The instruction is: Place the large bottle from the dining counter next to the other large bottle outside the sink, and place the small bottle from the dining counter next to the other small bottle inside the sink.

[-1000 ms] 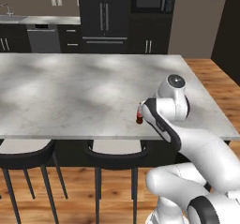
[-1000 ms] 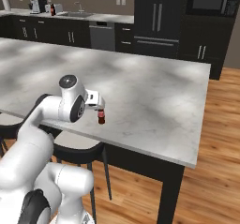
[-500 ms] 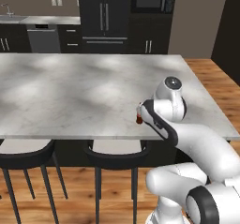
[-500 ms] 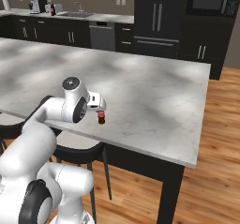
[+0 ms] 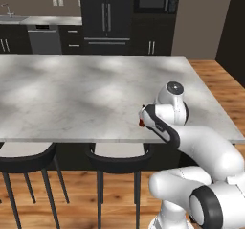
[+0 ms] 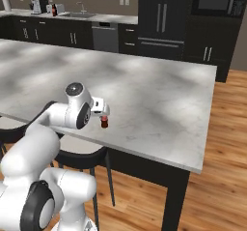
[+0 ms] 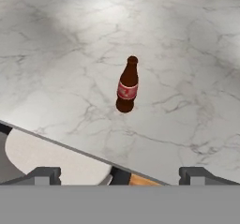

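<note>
The small bottle (image 7: 127, 85), brown with a red label, stands upright on the dining counter (image 6: 159, 99) close to its near edge. In the right base view the small bottle (image 6: 103, 122) sits just under my hand. My gripper (image 7: 121, 175) is open, its dark fingertips (image 7: 44, 174) wide apart, and it hovers above and slightly short of the bottle without touching it. From the left base view my gripper (image 5: 143, 117) covers most of the bottle (image 5: 141, 123). The sink (image 6: 77, 15) lies far back on the rear worktop. The large bottle is far back on the rear worktop beside the coffee maker.
Black stools (image 5: 119, 154) stand under the counter's near edge (image 7: 70, 145), directly below my hand. A dark cabinet wall with fridge and microwave (image 6: 214, 2) runs along the back. Wooden floor (image 6: 226, 143) lies to the counter's right.
My hand has sunk slightly over the small bottle and the arm has shifted a little. The bottle stands where it was and the jaws remain open.
</note>
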